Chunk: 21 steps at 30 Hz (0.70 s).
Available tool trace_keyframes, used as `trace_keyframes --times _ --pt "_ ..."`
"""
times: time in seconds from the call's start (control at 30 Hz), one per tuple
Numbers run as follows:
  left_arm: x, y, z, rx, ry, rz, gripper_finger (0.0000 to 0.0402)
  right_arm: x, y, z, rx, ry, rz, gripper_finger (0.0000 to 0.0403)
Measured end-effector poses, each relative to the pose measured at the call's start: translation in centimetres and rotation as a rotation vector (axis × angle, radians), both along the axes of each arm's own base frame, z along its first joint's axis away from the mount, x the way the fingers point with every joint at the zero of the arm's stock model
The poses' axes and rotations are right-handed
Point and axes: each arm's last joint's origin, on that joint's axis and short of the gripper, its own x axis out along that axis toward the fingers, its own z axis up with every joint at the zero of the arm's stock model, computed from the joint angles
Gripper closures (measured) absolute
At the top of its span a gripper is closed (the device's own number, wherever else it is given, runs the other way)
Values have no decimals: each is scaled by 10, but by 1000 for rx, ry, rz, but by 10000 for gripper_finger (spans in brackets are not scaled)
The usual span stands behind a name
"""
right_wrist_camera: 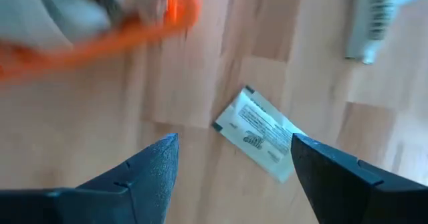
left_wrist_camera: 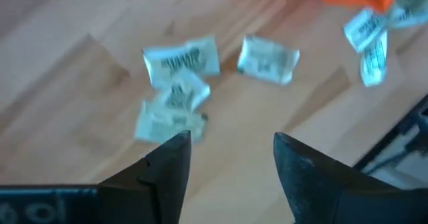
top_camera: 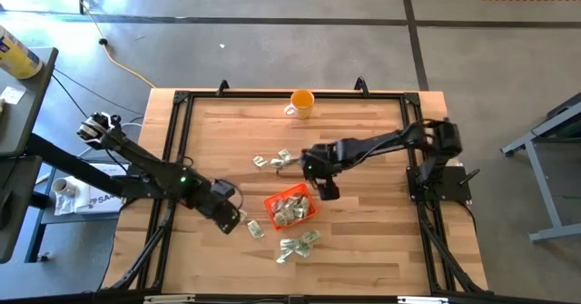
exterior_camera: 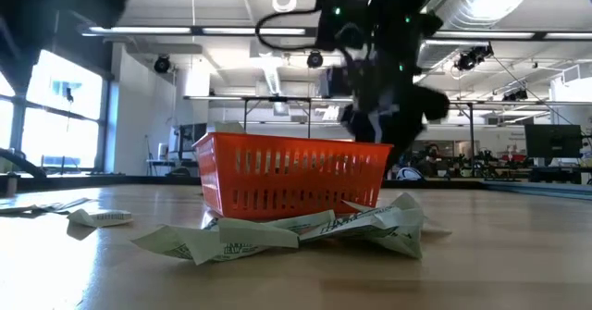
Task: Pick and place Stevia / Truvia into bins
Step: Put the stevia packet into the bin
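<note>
The tray (top_camera: 290, 206) sits near the middle of the table (top_camera: 381, 240), toward the near edge, already holding a heap of sachets. Loose sachets lie around it: a small cluster (top_camera: 253, 227) just left of the tray, another bunch (top_camera: 298, 243) just beyond its near corner, and a few (top_camera: 272, 161) on the far side, toward the mug (top_camera: 301, 102).

My left gripper (left_wrist_camera: 231, 150) hangs over the left cluster with its fingers spread and nothing between them. In the left wrist view I count a few overlapping sachets (left_wrist_camera: 175, 93) ahead of the fingers and a single one (left_wrist_camera: 267, 59) lying apart. I'd go for the single one, since the overlapped ones will likely come up together or slide.

My right gripper (right_wrist_camera: 234, 160) is by the tray's far right corner, its fingers also wide and empty, with one flat sachet (right_wrist_camera: 261, 134) lying on the wood between and just ahead of them. It lies at a slant to the fingers, so I'd turn the wrist to bring the pads across its short side.

These are thin paper and lie flat, so I judge the fingertips must come down to touch the wood before closing, or they will close on air. I'd pinch gently enough to buckle the sachet up into the grip, lift clear of the tray wall, and release over the heap, not the rim.
</note>
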Motion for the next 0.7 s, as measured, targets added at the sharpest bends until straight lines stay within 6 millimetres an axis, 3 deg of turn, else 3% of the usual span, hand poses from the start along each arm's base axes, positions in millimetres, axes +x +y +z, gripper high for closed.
trace_keyframes --times 0.13,0.3,0.53,0.7 --pt "-11 -15 0 -23 22 13 173 4 0 -23 -97 73 135 124" --pt "-23 -27 -1 -14 30 48 187 7 -10 -37 -53 104 132 142" --pt "-29 -34 -1 1 23 61 203 7 -35 -40 81 72 41 238" --pt "-29 -33 -1 6 19 56 214 5 -55 -51 150 105 -144 310"
